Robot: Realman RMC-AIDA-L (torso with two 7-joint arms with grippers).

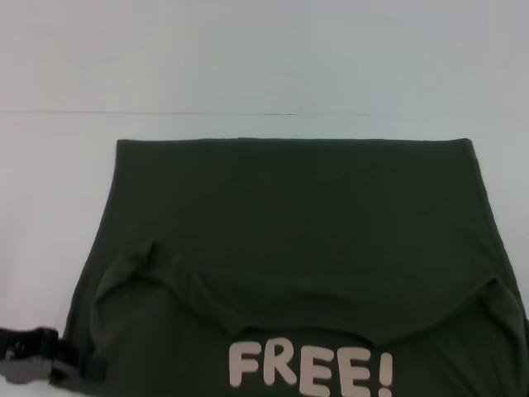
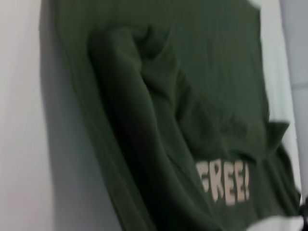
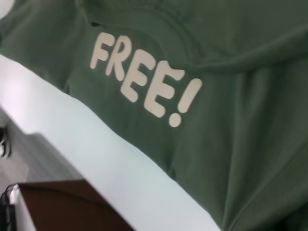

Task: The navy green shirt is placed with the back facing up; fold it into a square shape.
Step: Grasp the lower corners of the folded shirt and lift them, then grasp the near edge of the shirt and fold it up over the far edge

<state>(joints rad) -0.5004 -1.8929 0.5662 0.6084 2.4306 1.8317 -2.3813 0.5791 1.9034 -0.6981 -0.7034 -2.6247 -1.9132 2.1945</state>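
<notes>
**Shirt spread on the worktop, lettering showing at the near edge**

Looking down from the head view, we see the navy green shirt [image 1: 289,248] lying flat across the white worktop [image 1: 50,182], filling the frame from 9 o'clock to 3 o'clock. Its far edge is a straight fold line toward 12 o'clock. Near 6 o'clock a plain upper layer ends in a curved edge, and below it cream block lettering [image 1: 310,370] reading "FREE!" shows. Bunched sleeves sit at 8 o'clock and 4 o'clock. The left gripper [image 1: 29,357] appears as a dark shape at 8 o'clock, at the shirt's near left corner; we cannot tell how its fingers stand or whether they hold cloth.

From the left wrist view, we see the shirt [image 2: 159,96] over the pale worktop [image 2: 24,144], with a thick rumpled ridge of cloth and the lettering [image 2: 225,182] beyond it.

From the right wrist view, we see the lettering [image 3: 144,79] close up on the shirt [image 3: 240,120], beside the worktop's white edge [image 3: 96,154]. The right gripper just shows at the right edge of the left wrist view.
</notes>
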